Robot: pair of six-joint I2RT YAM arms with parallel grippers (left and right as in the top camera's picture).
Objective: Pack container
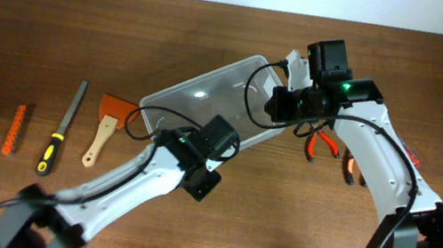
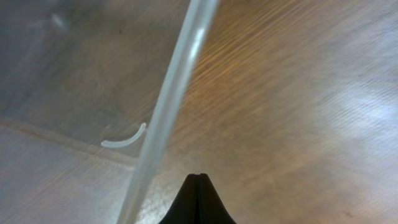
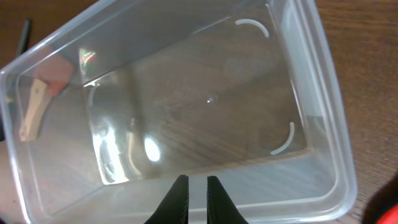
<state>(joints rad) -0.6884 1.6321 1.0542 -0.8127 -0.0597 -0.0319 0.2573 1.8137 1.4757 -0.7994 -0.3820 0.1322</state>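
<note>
The clear plastic container [image 1: 199,93] lies at an angle in the middle of the wooden table, with nothing in it. It fills the right wrist view [image 3: 205,99]. My right gripper [image 1: 287,101] hovers over its right end; the fingers [image 3: 198,182] are almost closed with a narrow gap and nothing between them. My left gripper [image 1: 209,156] is at the container's near side. Its fingers [image 2: 198,177] are shut and empty, just outside the rim [image 2: 168,106].
Left of the container lie a wooden-handled scraper [image 1: 104,127], a file with a yellow-black handle [image 1: 63,129] and an orange stick-shaped tool [image 1: 15,128]. Red-handled pliers [image 1: 326,146] and another orange-handled tool [image 1: 349,168] lie to the right, under my right arm.
</note>
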